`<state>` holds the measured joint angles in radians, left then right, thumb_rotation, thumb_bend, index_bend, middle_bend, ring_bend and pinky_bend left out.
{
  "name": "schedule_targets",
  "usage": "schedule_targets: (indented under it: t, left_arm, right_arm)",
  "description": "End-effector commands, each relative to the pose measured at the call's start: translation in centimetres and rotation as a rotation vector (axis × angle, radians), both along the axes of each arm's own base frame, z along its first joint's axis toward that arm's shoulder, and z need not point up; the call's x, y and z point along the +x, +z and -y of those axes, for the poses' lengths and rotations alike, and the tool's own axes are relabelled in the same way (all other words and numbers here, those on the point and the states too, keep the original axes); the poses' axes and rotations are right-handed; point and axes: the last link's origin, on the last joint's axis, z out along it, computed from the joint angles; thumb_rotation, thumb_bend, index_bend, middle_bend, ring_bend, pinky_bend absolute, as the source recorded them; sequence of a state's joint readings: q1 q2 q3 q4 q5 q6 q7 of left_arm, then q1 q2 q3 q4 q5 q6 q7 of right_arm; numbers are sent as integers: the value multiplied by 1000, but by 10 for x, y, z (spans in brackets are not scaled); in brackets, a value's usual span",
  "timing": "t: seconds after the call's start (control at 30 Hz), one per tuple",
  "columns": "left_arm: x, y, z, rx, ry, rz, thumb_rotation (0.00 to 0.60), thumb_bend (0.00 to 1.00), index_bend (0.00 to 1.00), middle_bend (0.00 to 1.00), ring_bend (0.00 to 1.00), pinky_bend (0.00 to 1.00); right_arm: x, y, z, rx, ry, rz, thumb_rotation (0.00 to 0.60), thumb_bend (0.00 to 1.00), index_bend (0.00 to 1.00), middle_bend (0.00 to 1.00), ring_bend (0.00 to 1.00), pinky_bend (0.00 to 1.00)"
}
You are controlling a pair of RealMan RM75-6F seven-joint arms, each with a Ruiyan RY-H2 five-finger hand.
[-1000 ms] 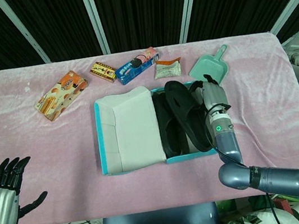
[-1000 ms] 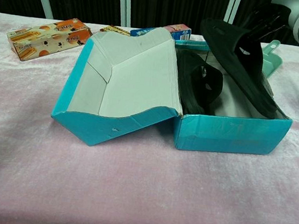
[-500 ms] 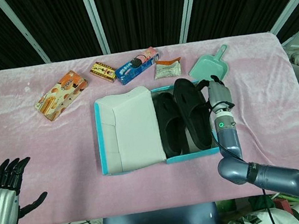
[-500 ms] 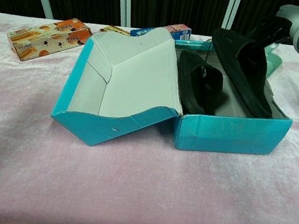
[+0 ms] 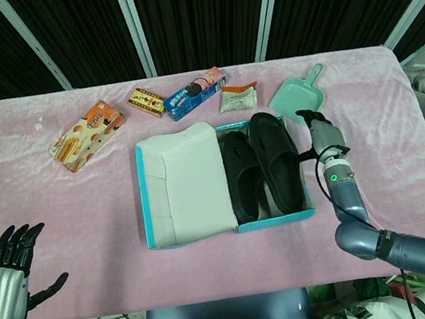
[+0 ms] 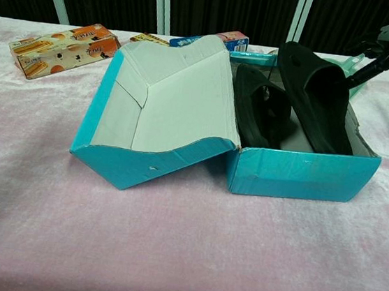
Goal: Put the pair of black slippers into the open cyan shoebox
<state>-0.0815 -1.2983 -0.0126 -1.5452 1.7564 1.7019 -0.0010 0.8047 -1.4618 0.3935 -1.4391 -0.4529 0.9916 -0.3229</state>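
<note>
Second slipper (image 5: 276,161) now dropped into shoebox (image 5: 231,227), right hand (image 5: 324,135) withdrawn, empty, left hand (image 5: 11,258) spread, idle

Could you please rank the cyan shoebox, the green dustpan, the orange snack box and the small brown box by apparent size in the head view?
1. cyan shoebox, with its open lid
2. orange snack box
3. green dustpan
4. small brown box
</note>
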Motion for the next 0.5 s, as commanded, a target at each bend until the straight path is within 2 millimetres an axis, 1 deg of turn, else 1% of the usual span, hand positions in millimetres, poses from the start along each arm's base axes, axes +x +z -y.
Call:
schedule_targets:
  t: [0.03,0.07,0.13,0.27,0.3,0.37,0.5]
  left_arm:
    - [0,0,0,0,0,-1,600,0,70,155,89,76]
    - [1,0,0,-1,1,-1,600,0,70,155,89,76]
    - [1,0,0,0,1,-1,600,0,70,155,89,76]
    - [1,1,0,4,2,-3,600,0,69,155,89,76]
    - [1,1,0,4,2,-3,600,0,69,155,88,76]
    - [1,1,0,4,3,-4,600,0,69,155,88,76]
    - [1,1,0,3,4,-4,600,0,70,155,88,76]
  right_arm:
    - [-8,5,-3,35,21,-69,600,23,82,21,0,110]
    - [-12,7,-5,53,31,-108,600,8,66,9,0,108]
    - [-13,11,-8,73,43,-117,600,0,37,0,0,104]
    - [-10,22,-19,113,113,-149,600,0,10,0,0,104]
    - [-9,25,-21,119,132,-160,600,18,8,0,0,104]
    - [-6,31,-27,131,169,-177,600,87,6,0,0,104]
    - [2,44,-41,152,237,-207,600,277,5,0,0,104]
